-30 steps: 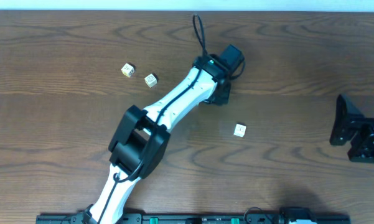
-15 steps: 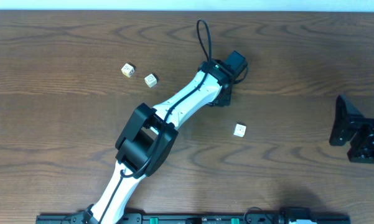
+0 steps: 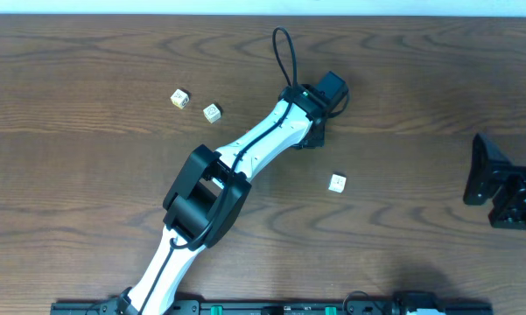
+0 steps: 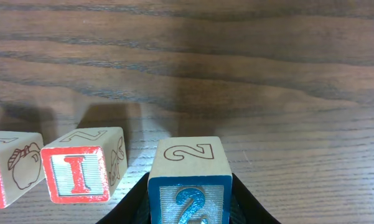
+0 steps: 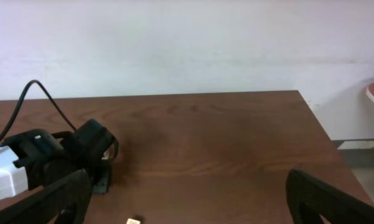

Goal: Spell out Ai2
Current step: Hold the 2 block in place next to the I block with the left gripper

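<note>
Left gripper (image 4: 190,208) clamped on 2 block (image 4: 188,163): pale wood, blue 2. Wrist view: three blocks, incl. red I block (image 4: 78,175). Overhead: three loose blocks (image 3: 337,183). Right gripper (image 5: 187,190) spread open.

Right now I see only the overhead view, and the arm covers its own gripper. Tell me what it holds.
Observer: The left gripper is closed on a block marked 2.
Operator: Report what stands next to it.
Observer: A block marked I stands just left of it in the left wrist view, with a gap between them.
Operator: Keep going that way.
Observer: A third block, with an apple drawn on its side, is cut off by the frame edge. I cannot read its letter.
</note>
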You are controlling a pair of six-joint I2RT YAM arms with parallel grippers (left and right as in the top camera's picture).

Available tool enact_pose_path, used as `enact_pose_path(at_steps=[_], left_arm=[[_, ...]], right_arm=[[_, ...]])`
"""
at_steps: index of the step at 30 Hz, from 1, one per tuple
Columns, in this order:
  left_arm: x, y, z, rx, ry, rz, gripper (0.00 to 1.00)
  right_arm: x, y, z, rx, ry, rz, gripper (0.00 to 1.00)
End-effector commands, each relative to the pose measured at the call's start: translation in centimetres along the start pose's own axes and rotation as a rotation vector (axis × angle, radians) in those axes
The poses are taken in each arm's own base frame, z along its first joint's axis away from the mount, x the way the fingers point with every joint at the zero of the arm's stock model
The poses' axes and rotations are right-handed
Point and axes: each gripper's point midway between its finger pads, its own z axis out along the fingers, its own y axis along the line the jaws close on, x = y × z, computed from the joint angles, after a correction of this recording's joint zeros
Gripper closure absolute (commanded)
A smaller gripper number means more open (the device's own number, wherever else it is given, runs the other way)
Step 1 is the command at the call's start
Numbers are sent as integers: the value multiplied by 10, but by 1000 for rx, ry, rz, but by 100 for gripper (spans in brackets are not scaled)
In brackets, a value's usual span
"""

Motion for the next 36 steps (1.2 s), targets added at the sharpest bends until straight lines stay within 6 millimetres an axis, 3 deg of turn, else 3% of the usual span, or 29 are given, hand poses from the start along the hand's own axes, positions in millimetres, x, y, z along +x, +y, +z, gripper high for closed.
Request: enact_pose_path(at_steps=[1,14,17,20,23,36], left_arm=[[3,10,17,-46,16,-17,95],[7,12,21,-56,32,-38,94],[7,12,21,-55,32,-38,78],[7,12,21,-56,31,-38,74],[6,12,21,-59,27,-38,60],[-2,18,20,-95,-15,-38,58]], right_arm=[[-3,-2,-2,10,-9,15,1],[-4,-2,-2,10,-12,15,1],[-4,-2,-2,10,-12,15,1],[-4,-2,-2,9,-12,15,1],[-4,-2,-2,10,-11,15,1],[-3,-2,-2,9,-10,15,1]])
